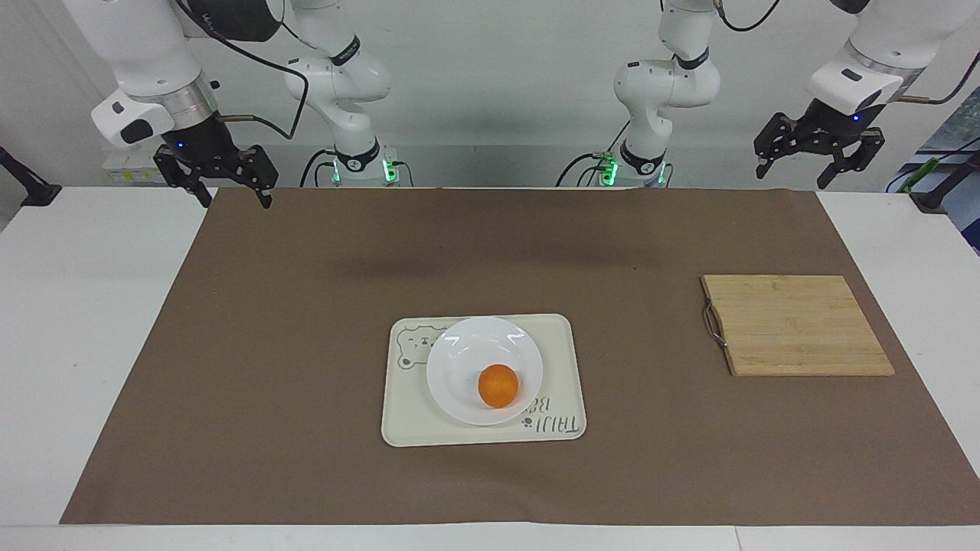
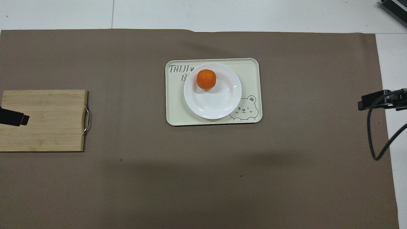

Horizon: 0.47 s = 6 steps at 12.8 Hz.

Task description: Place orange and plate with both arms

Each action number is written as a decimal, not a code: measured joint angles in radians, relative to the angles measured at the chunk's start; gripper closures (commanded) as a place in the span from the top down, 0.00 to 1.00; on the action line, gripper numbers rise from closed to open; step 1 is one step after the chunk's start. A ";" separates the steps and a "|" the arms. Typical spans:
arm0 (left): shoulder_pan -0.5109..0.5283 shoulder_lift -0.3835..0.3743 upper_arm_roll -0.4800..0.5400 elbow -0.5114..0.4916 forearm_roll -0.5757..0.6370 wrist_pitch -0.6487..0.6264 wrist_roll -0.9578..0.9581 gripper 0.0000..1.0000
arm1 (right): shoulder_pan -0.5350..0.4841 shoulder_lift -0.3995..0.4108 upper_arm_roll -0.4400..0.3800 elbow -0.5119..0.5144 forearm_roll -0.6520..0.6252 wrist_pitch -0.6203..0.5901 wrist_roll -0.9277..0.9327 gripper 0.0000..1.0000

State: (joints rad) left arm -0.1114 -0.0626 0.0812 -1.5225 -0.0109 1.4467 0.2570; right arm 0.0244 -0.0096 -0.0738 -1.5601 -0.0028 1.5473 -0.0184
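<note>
The orange (image 1: 498,386) rests on the plate (image 1: 459,360), which sits on the tray (image 1: 559,337). The plate appears rigid, glossy, fragile: grasp its rim. Left gripper (image 1: 815,159) and right gripper (image 1: 217,177): fingers open, empty.

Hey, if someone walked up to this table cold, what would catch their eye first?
Probably the bright orange, sitting on the white plate, off its centre on the side away from the robots. The plate rests on a cream bear tray mid-table. A bamboo cutting board lies toward the left arm's end, and the left pincer and right pincer hang open and empty near the robots.
</note>
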 measured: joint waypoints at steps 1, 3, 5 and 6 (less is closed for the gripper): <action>0.000 0.000 0.000 0.000 0.000 0.000 0.000 1.00 | 0.000 0.000 0.000 0.000 0.000 -0.007 0.000 1.00; 0.000 0.000 0.000 0.000 0.000 0.000 0.000 1.00 | 0.004 0.000 0.002 0.000 -0.001 -0.013 0.000 1.00; 0.000 0.000 0.000 0.000 0.000 0.000 0.000 1.00 | 0.008 0.000 0.002 0.000 -0.002 -0.013 0.000 1.00; 0.000 0.000 0.000 0.000 0.000 0.000 0.000 1.00 | 0.008 0.000 0.002 0.000 -0.002 -0.013 0.000 1.00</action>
State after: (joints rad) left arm -0.1114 -0.0626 0.0812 -1.5225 -0.0109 1.4467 0.2570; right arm 0.0325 -0.0096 -0.0717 -1.5601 -0.0049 1.5343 -0.0184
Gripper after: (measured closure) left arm 0.000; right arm 0.000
